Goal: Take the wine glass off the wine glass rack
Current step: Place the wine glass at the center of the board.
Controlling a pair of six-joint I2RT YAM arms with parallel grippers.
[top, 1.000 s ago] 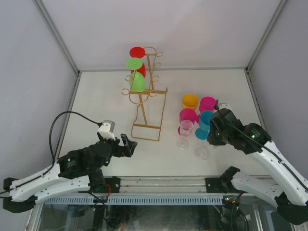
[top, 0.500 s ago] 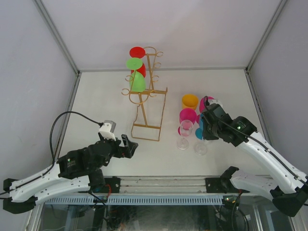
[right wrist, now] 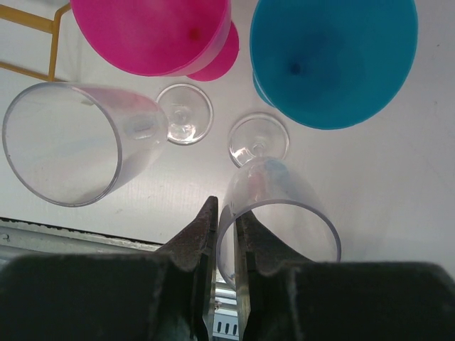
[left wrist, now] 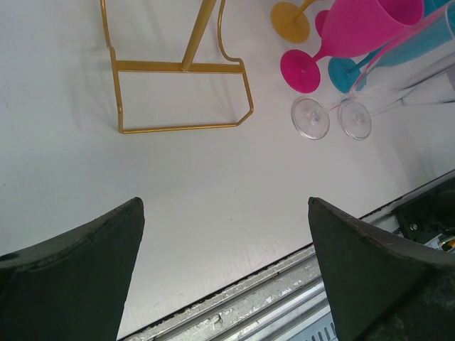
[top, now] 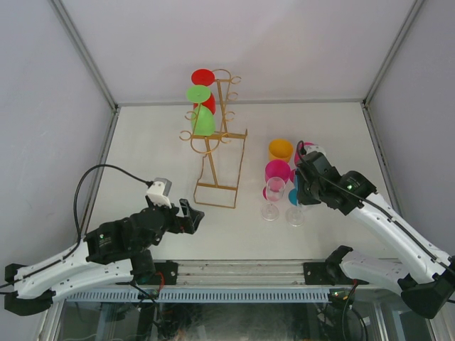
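The gold wire wine glass rack point(top: 217, 145) stands at the table's middle back, with a red glass point(top: 204, 79) and a green glass point(top: 201, 114) hanging on its left hooks. Its loop base shows in the left wrist view point(left wrist: 178, 126). My right gripper point(right wrist: 226, 209) is shut on the rim of a clear wine glass point(right wrist: 284, 206), one finger inside the bowl and one outside; the glass's foot is on the table point(top: 294, 215). A second clear glass point(top: 272, 195) stands just left of it. My left gripper point(top: 189, 214) is open and empty near the front edge.
Orange point(top: 280, 150), pink point(top: 277, 171) and teal point(right wrist: 334, 57) glasses stand upright in a cluster right of the rack, close around my right gripper point(top: 304, 186). White walls enclose the table on three sides. A metal rail point(left wrist: 284, 284) runs along the front edge.
My right gripper has moved left and away from the front edge with the clear glass, which shifted slightly. The left arm has not moved.
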